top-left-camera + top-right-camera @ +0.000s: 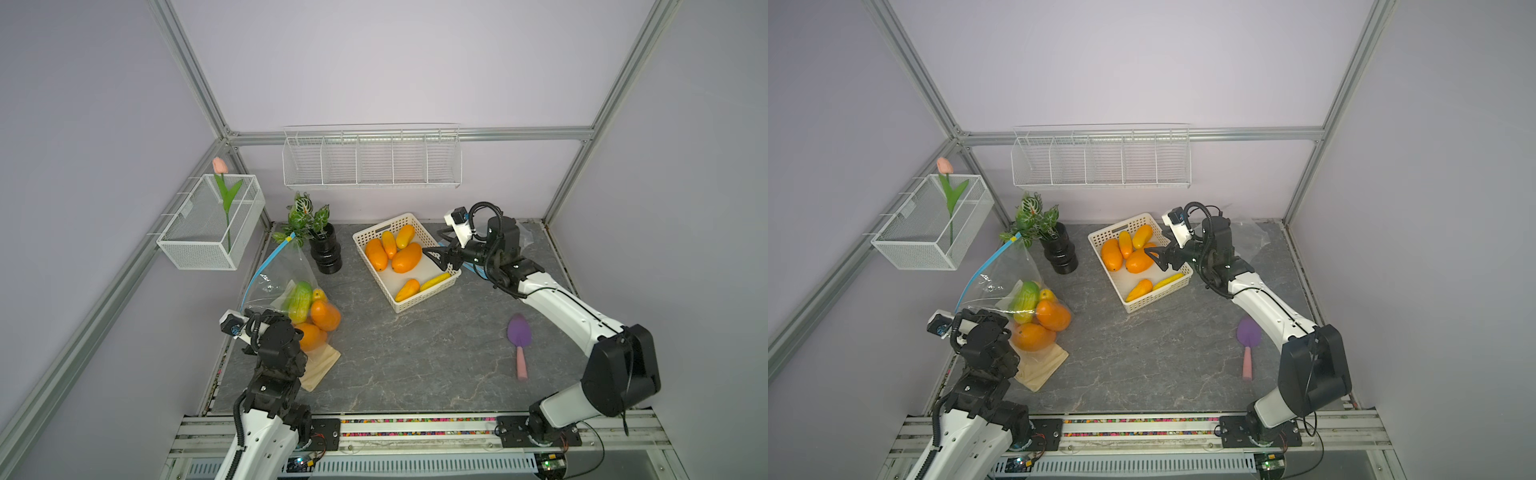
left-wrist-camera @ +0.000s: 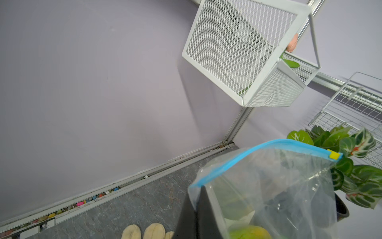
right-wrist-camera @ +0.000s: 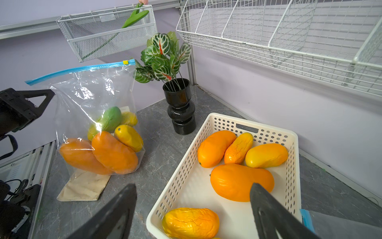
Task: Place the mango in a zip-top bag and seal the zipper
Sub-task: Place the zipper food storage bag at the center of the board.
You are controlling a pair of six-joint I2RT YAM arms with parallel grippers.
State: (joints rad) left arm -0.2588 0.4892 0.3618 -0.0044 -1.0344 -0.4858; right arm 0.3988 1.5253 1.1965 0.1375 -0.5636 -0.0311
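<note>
The clear plastic zip-top bag (image 1: 282,270) with a blue zipper strip (image 2: 258,148) stands at the left of the grey stone-look surface (image 1: 415,353), already holding several orange, yellow and green mangoes (image 1: 325,314). The left end effector (image 2: 195,209) pinches the bag's near edge. The right end effector (image 1: 432,255) hangs spread and empty over the large orange mango (image 1: 406,257) in the white perforated plastic basket (image 1: 415,305), far centre. By my judgement, grasping that mango, bagging it and drawing the yellow slider (image 2: 334,155) shut all remain

We see orange and yellow mangoes (image 3: 241,182) in a cream perforated basket (image 3: 246,122), a clear bag (image 3: 93,87) with blue zipper (image 3: 82,69), a black vase (image 3: 182,111), and a purple trowel (image 1: 518,330).
</note>
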